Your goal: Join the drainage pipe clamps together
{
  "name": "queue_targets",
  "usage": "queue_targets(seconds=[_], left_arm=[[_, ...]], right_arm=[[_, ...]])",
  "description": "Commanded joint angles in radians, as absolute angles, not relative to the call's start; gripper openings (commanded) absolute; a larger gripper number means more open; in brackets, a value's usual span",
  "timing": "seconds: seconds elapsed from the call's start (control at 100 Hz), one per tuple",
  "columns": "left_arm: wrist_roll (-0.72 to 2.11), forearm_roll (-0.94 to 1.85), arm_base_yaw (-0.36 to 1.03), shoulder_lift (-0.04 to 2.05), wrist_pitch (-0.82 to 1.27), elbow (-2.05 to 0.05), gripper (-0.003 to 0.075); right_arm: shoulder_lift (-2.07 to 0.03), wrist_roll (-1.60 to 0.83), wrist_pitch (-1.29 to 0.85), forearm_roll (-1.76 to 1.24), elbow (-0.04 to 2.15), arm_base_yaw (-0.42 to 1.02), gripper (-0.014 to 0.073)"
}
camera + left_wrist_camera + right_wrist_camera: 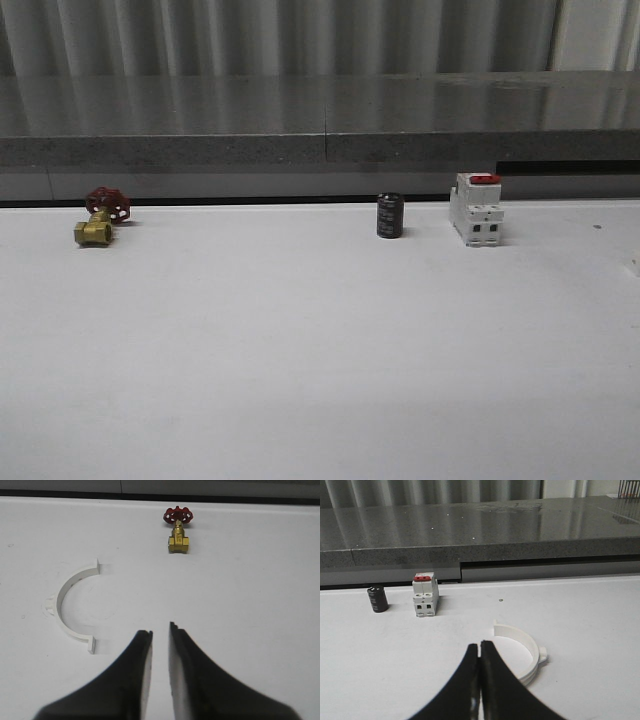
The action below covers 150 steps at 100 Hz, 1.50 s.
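Clamp halves: two white half-rings, apart, each flat on the white tabletop; one near the left gripper, one just beside the right gripper.
Left gripper: black fingers a narrow gap apart, holding nothing.
Right gripper: fingers pressed together, empty.
Brass valve: one, red handwheel, far left.
Black cylinder: one, upright, far edge.
Breaker: one, white with red top, right of the cylinder.
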<state>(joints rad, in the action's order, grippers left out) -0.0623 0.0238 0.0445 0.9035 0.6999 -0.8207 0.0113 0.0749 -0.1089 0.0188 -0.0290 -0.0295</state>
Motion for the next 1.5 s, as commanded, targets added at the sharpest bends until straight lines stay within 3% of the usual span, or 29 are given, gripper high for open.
queue_targets(seconds=[0.0,0.12,0.19,0.24,0.52,1.01,1.49], left_arm=[[-0.065,0.029,0.039,0.897,0.642,-0.860,0.0281],[-0.065,0.029,0.039,0.897,0.663,-0.860,0.0536],[-0.065,0.029,0.039,0.897,0.676,-0.860,0.0638],[-0.065,0.029,0.039,0.897,0.682,-0.860,0.0668],[-0.067,0.029,-0.005,0.963,0.719,-0.899,0.0671],[0.219,0.218,-0.322,1.475,0.833,-1.199,0.0671],[0.354,0.213,-0.365,1.903,0.854,-1.482,0.0671]], right_arm=[[0.030,0.072,-0.030,0.025,-0.009,-0.033,-0.0067],[0.030,0.072,-0.030,0.025,-0.009,-0.033,-0.0067],[0.030,0.072,-0.030,0.025,-0.009,-0.033,-0.0067],[0.030,0.072,-0.030,0.025,-0.009,-0.033,-0.0067],[0.030,0.072,-0.030,0.025,-0.009,-0.033,-0.0067],[0.030,0.072,-0.033,0.025,-0.009,-0.033,-0.0067],[0.030,0.072,-0.033,0.025,-0.009,-0.033,-0.0067]])
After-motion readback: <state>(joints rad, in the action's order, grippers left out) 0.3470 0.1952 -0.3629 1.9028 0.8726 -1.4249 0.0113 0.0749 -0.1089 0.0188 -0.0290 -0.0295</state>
